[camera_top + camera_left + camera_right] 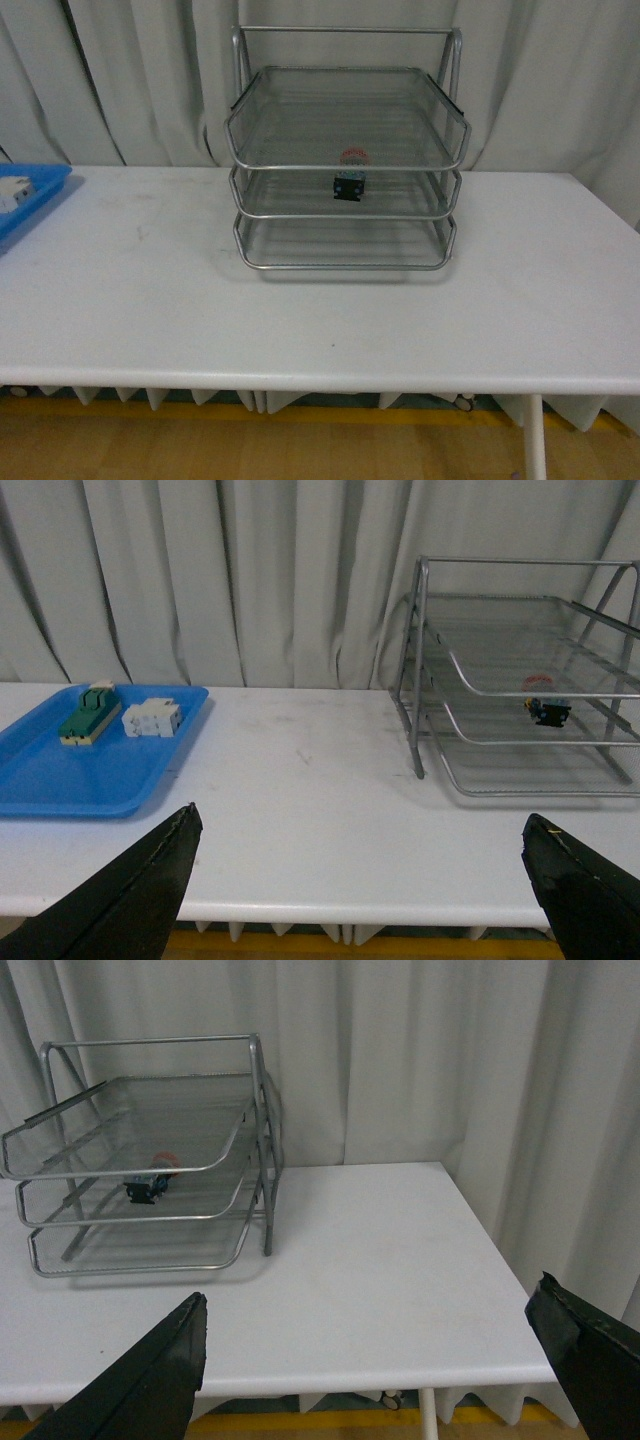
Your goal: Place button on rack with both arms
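My left gripper (360, 880) and right gripper (370, 1360) hang spread and empty over the white table's (320, 320) near edge; beyond, the red-capped black button (350, 176) sits on the silver wire-mesh rack's (345, 215) middle tier.

pale pleated curtain (560, 90) behind a white table (320, 320), wooden floor (250, 445) below.
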